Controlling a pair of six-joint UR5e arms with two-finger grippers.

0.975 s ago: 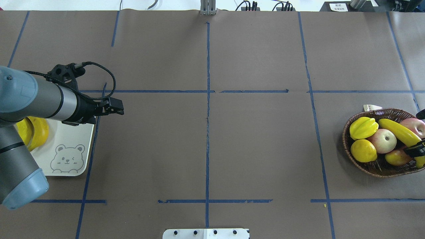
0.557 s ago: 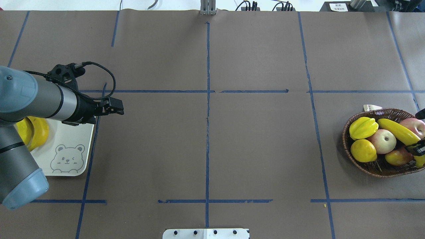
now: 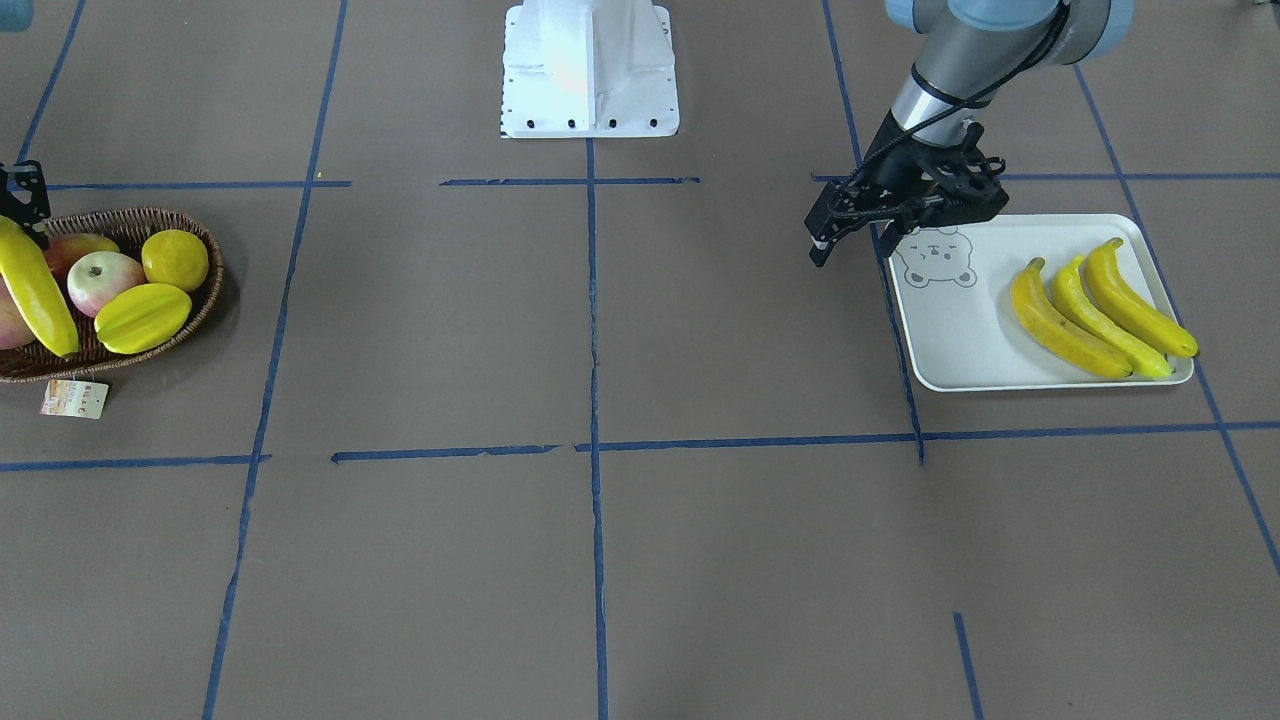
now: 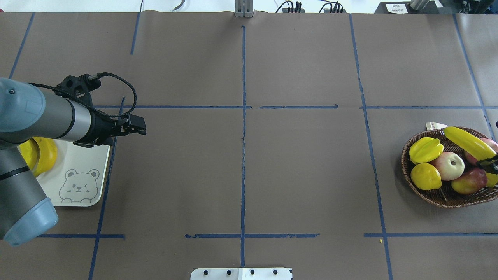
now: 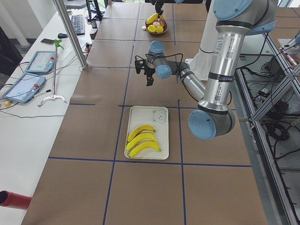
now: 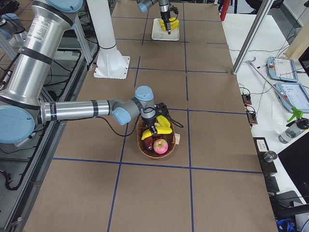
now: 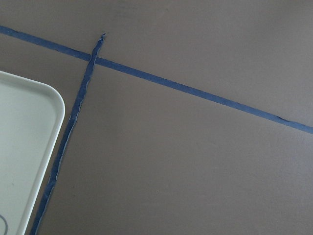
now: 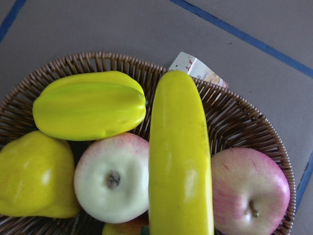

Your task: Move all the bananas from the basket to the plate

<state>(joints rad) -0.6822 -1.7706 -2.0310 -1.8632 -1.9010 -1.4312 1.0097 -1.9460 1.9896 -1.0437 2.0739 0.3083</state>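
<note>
At the table's right end stands the wicker basket (image 4: 404, 163), and a yellow banana (image 4: 465, 142) hangs tilted over its back rim. My right gripper (image 4: 491, 165), half out of frame, is shut on that banana's near end. In the right wrist view the banana (image 8: 180, 161) runs lengthwise over the fruit, and the fingers are hidden. Three bananas (image 3: 1090, 305) lie side by side on the white bear plate (image 3: 960, 330). My left gripper (image 4: 137, 126) hovers just beyond the plate's (image 4: 83, 163) inner corner, open and holding nothing.
Still in the basket are a starfruit (image 4: 426, 149), a round yellow fruit (image 4: 426, 176) and apples (image 4: 451, 165). A paper tag (image 4: 435, 125) sticks out behind the basket. Blue tape lines cross the brown table. The robot's white base (image 3: 588, 70) stands at the near middle edge.
The banana in the right gripper has lifted, and its free end has swung up and back over the basket rim. The left arm has barely moved.
</note>
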